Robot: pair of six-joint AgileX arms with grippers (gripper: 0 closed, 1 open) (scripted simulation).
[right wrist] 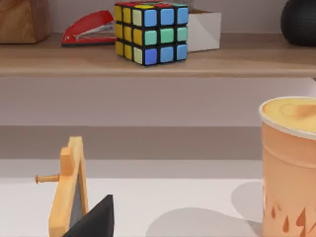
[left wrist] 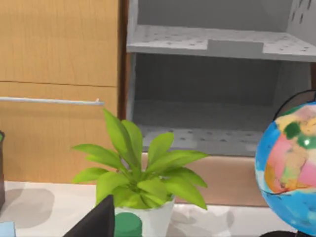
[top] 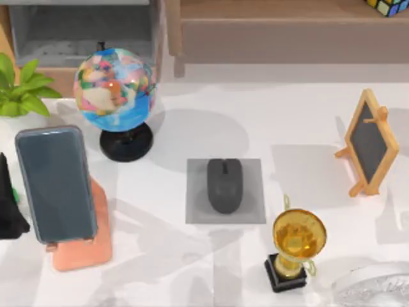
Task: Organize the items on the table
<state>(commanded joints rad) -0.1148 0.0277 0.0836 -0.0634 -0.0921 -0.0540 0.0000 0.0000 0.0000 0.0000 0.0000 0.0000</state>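
From above, the globe (top: 114,89) rises at the back left. The left gripper (top: 11,204) sits at the left edge of the table (top: 294,128), and I cannot tell how its jaws stand. The smartphone (top: 56,184) leans on a peach stand (top: 86,252) just beside it. The mouse (top: 224,185) lies on a grey pad (top: 195,211) well beyond. In the left wrist view, a potted plant (left wrist: 138,173) stands just ahead. In the right wrist view, the right gripper (right wrist: 94,219), jaws likewise unclear, is near a chalkboard (right wrist: 66,192).

Bright, even light falls on the white counter (top: 300,121). Soft grey shadows spread toward 2 o'clock from the globe (top: 115,89) and toward 9 o'clock from the small chalkboard (top: 370,142). The phone (top: 56,184) has a dull sheen without hard glare, and the trophy (top: 298,235) carries small bright highlights. Edges look slightly soft all over.
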